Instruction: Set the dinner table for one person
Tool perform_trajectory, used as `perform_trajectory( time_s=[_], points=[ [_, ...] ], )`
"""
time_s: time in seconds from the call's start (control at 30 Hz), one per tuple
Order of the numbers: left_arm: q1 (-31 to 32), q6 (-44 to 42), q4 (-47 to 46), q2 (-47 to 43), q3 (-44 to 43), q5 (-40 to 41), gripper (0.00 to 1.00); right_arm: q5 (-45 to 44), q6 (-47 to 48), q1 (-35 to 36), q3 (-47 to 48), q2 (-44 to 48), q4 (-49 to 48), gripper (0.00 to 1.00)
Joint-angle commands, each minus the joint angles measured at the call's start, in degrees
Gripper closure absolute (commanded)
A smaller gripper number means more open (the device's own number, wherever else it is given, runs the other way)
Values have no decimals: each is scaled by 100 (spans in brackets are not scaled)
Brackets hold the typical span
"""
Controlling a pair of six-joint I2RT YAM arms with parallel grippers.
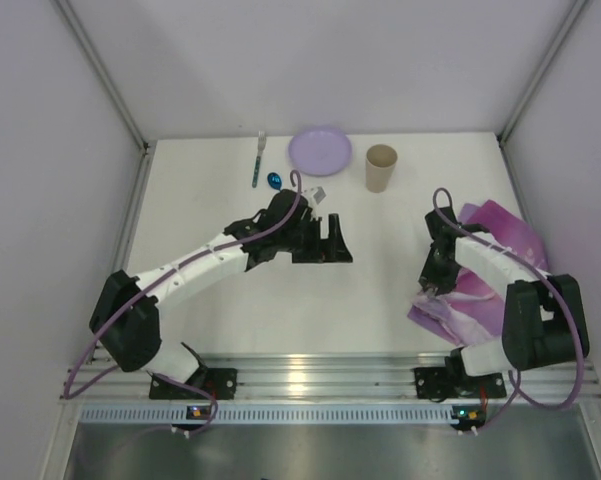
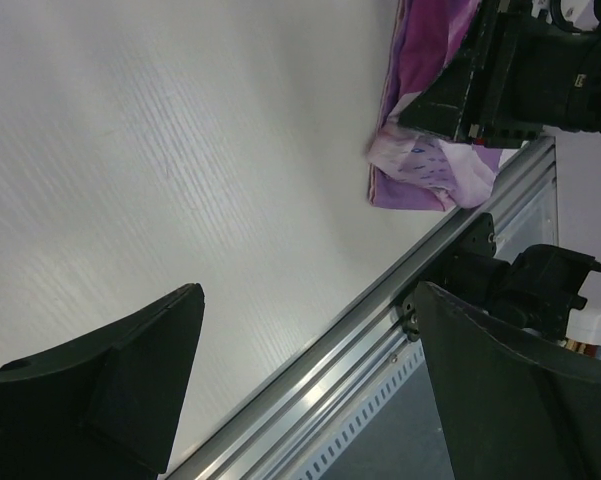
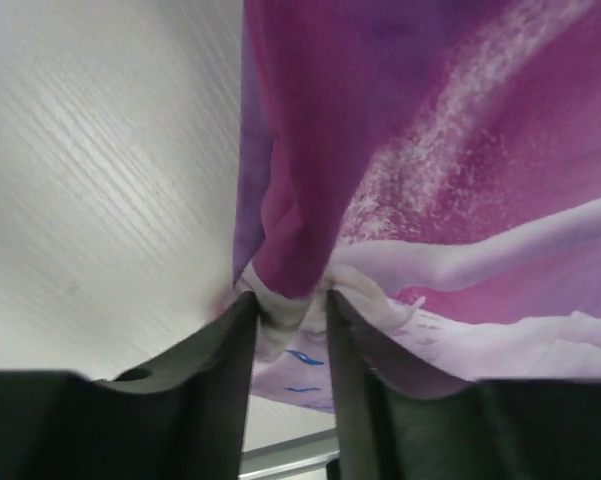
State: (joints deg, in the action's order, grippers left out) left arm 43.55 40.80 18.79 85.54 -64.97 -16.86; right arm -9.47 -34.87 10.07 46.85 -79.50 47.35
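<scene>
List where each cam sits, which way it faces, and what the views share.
Top external: above and behind the robot, looking down at the table; left arm and right arm show whole.
Left wrist: on the left arm, looking across the table toward the near rail; its open fingers frame the bottom.
Right wrist: close over the placemat; its fingers pinch a fold.
Shared: top and left wrist both show the right gripper on the placemat.

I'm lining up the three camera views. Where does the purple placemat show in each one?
Top external: purple placemat at the right, its near corner in the right tool.
Left wrist: upper right corner.
Right wrist: fills the upper right, a fold pinched between the fingers.
Shared landmark: the right tool on the mat's corner, visible in all three.
</scene>
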Motion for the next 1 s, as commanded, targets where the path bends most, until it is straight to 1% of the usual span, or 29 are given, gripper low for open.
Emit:
perform_trajectory(
  time_s=[0.0,0.03,0.07,0.1,0.17,0.27,0.3,0.33,0.37,0.4,0.43,0.47,0.53,0.6,0.67,0.7,0.8,0.9,0.97],
  points=[
    [-4,-107,222,-222,134,69,9,16,94,22,-9,-231,-507,69],
    [-4,-142,257,-230,142,78,9,42,112,39,-70,-267,-569,90],
    [-4,-159,257,-239,134,95,9,60,112,65,-71,-311,-569,98],
    [-4,-168,309,-231,142,130,9,69,77,161,-123,-390,-639,100],
    [-13,-195,354,-230,107,174,9,165,-1,329,-124,-495,-692,100],
    [-13,-230,433,-265,72,297,11,270,-300,960,86,-706,-762,100],
    [-13,-247,476,-283,55,367,11,349,-510,1354,174,-811,-789,100],
    [-13,-265,581,-292,37,559,12,602,-616,1567,288,-873,-893,100],
    [-22,-283,661,-327,28,674,12,744,-713,1769,568,-935,-964,100],
    [-22,-283,757,-388,37,771,12,919,-897,2162,745,-1092,-1069,100],
    [-31,-291,802,-432,54,964,12,1078,-959,2349,1147,-1180,-1088,100],
    [-39,-300,828,-511,89,1035,12,1114,-1030,2629,1368,-1364,-1070,100],
    [-75,-318,855,-582,212,1167,12,1062,-1039,2798,1956,-1541,-774,100],
    [-119,-335,898,-652,309,1185,12,1001,-969,2869,2143,-1647,-596,100],
    [-136,-362,1030,-705,362,1194,12,869,-916,2861,2135,-1508,-333,100],
    [-136,-388,1074,-714,441,1194,12,590,-899,2869,2109,-1437,-228,100],
    [-136,-432,1154,-793,765,1106,13,176,-881,2861,2030,-1156,317,100],
    [-136,-484,953,-846,1178,1124,13,104,-802,2852,1907,-787,730,100],
    [-136,-511,768,-715,1293,1080,14,121,-802,2869,1723,-550,863,100]
  ],
)
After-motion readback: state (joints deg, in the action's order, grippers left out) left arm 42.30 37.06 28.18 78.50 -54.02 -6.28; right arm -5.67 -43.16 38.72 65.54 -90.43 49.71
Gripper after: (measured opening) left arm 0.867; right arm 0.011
